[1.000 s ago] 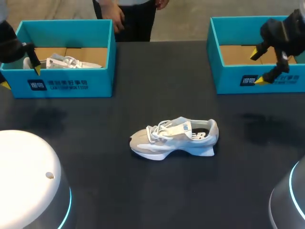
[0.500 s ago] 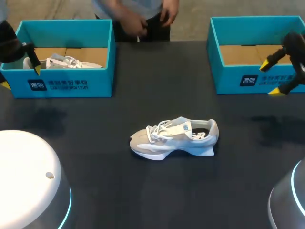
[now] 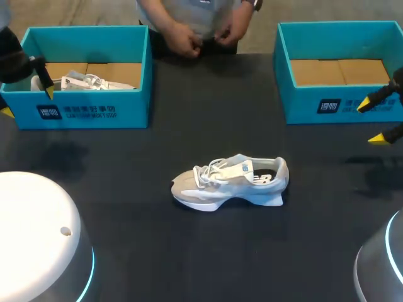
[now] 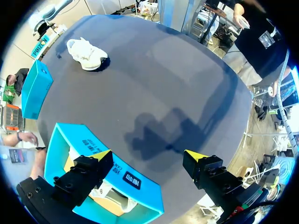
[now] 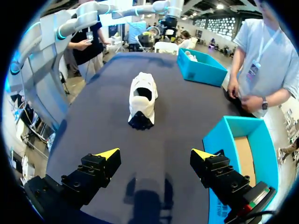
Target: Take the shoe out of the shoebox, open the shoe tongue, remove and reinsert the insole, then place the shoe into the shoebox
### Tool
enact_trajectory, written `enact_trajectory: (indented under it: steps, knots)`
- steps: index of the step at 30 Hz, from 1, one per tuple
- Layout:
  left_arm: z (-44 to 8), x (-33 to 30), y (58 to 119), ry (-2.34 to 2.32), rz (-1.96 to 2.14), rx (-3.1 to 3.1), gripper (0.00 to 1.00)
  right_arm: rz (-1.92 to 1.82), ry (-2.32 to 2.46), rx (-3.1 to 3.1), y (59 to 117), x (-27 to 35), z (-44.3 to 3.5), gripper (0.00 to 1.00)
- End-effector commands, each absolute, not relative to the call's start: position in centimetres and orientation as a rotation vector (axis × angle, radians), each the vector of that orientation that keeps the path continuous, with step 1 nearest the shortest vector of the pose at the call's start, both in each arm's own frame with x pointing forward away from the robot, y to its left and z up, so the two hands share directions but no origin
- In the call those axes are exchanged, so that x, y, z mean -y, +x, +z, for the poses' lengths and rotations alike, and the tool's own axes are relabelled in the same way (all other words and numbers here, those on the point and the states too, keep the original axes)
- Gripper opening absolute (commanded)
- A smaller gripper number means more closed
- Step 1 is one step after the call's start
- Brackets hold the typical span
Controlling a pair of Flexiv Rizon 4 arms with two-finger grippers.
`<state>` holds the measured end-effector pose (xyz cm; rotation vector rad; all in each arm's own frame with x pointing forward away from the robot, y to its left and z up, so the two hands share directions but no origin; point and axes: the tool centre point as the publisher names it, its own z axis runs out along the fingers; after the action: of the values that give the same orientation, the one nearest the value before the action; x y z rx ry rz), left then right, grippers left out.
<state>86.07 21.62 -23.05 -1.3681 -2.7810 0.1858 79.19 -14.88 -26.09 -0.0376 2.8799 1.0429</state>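
Near the middle of the dark table (image 3: pixel 189 264) the shoe (image 3: pixel 230 181) stands on its sole, toe toward 9 o'clock, heel toward 3 o'clock, its opening facing up. It is outside both boxes, so the taking-out step seems done. Upright and free on all sides like this, it leaves the tongue and the insole reachable from above. Whether the insole was already handled cannot be told.

The left shoebox (image 3: pixel 85 110) is at 10 o'clock and holds a second shoe (image 3: pixel 88 82). The right shoebox (image 3: pixel 327 104) is at 2 o'clock. Only its cardboard floor (image 3: pixel 337 70) shows, so it is probably where the shoe should go.

The left gripper (image 3: pixel 28 102) hangs at 9 o'clock, over the outer end of the left shoebox's front wall. Its fingers are spread wide and hold nothing. The left wrist view shows one finger above the box and the other above bare table. The right gripper (image 3: pixel 371 122) hangs at 3 o'clock, just in front of the right shoebox, also wide apart and empty. Both are well apart from the shoe, likely parked at the sides to leave the middle free.

Between each gripper and the shoe lies only bare table. The box walls are the one obstacle: a loaded move toward 2 o'clock would need to pass above the front wall.
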Motion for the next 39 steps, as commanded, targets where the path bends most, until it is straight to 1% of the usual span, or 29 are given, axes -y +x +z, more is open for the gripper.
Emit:
enact_trajectory:
  steps: [1,33,39]
  knots:
    - [-23.1,-21.6,86.0,-1.369,0.183,2.782,1.00,1.073,-0.035,-2.843,78.4,15.7,-26.8,1.00]
    - [-23.1,-21.6,86.0,-1.369,0.183,2.782,1.00,1.109,-0.071,-2.832,77.9,16.3,-26.9,1.00]
    - [-23.1,-21.6,86.0,-1.369,0.183,2.782,1.00,1.144,-0.184,-2.799,78.3,16.0,-28.1,1.00]
